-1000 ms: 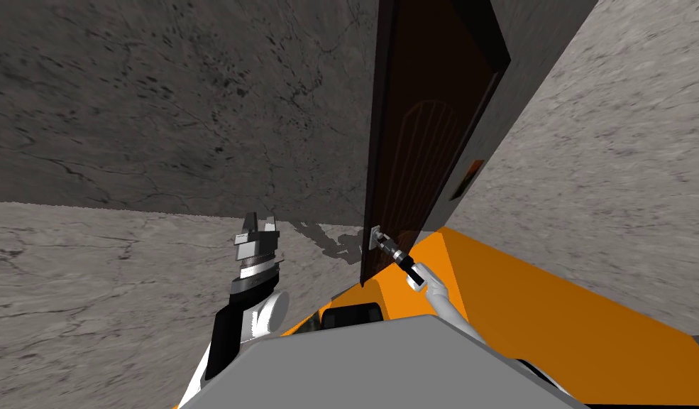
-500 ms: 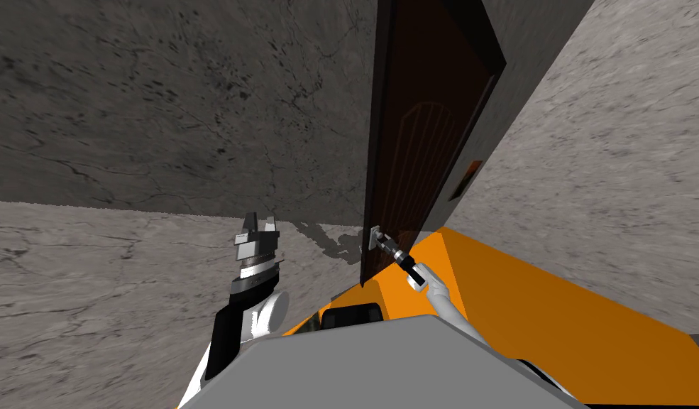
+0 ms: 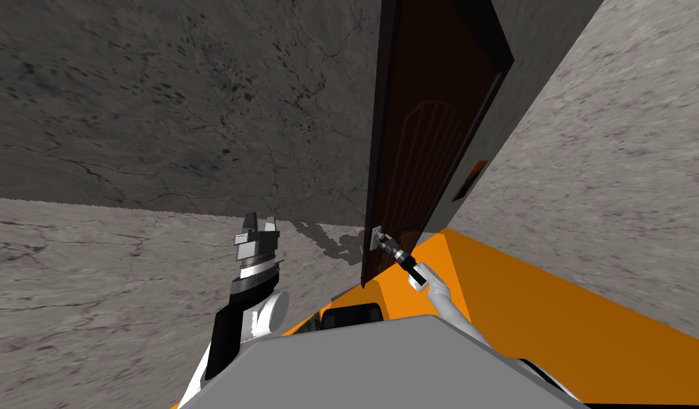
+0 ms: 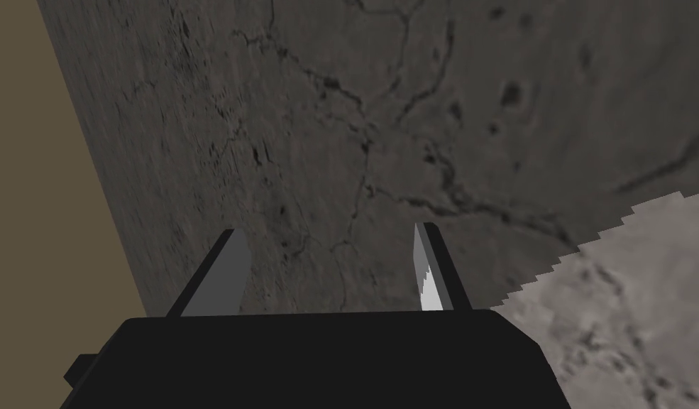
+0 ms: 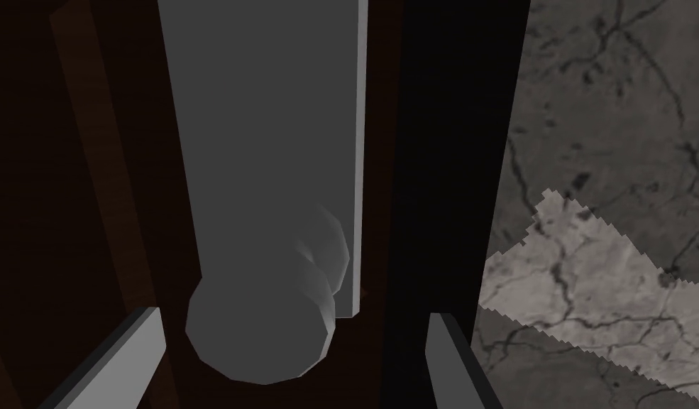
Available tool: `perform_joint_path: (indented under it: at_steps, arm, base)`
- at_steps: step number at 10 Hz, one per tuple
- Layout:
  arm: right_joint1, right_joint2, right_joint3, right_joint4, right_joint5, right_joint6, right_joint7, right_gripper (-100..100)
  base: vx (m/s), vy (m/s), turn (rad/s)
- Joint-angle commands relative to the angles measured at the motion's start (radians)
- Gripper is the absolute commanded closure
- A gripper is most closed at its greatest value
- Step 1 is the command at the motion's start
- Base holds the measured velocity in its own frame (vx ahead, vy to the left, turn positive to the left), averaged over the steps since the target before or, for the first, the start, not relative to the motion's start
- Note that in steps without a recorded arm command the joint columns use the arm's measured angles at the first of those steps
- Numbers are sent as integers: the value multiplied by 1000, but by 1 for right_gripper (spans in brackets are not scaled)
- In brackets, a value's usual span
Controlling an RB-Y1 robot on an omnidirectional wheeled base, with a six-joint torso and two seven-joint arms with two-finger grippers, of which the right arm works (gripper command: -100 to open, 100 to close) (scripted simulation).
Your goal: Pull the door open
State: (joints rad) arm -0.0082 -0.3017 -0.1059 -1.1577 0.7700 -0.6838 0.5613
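Note:
The dark brown door (image 3: 419, 156) stands ajar, its free edge towards me. A grey handle plate (image 5: 262, 142) with a round grey knob (image 5: 255, 334) sits low on that edge. In the head view the handle (image 3: 374, 238) is small, and my right gripper (image 3: 381, 242) reaches right up to it. In the right wrist view the right gripper (image 5: 294, 355) is open with the knob between the fingers, closer to one finger (image 5: 128, 355), and neither blade presses it. My left gripper (image 3: 259, 221) is raised off to the left of the door, open and holding nothing (image 4: 330, 263).
A dark grey cracked wall (image 3: 163, 106) runs left of the door, and a lighter mottled grey wall (image 3: 610, 177) rises on the right. The lit part of the left wall lies below. An orange flat surface (image 3: 553, 319) spreads under my right arm.
The whole head picture shifts slightly, so my head has moved a little. The door, the handle and both arms keep their places relative to each other.

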Motion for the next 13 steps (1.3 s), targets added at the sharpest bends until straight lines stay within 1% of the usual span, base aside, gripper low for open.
perform_joint_path:
  at_steps: [1, 3, 4, 9, 11, 13]
  arm:
    - [-5, -5, -7, 6, -5, 1, 0, -100]
    - [-5, -4, -7, 7, -5, -1, 2, -100]
    - [-5, -4, -7, 7, -5, -1, 2, 100]
    - [-5, -4, -7, 7, -5, -1, 2, 100]
    - [-13, -6, -7, 12, -50, 10, -54, 100]
    - [-17, -5, -4, 16, -79, 14, -89, 100]
  base:
    - [28, 5, 78]
    - [8, 3, 23]
    - [0, 0, 0]
    - [0, 0, 0]
    - [-7, -8, 9]
    - [-129, -126, 207]
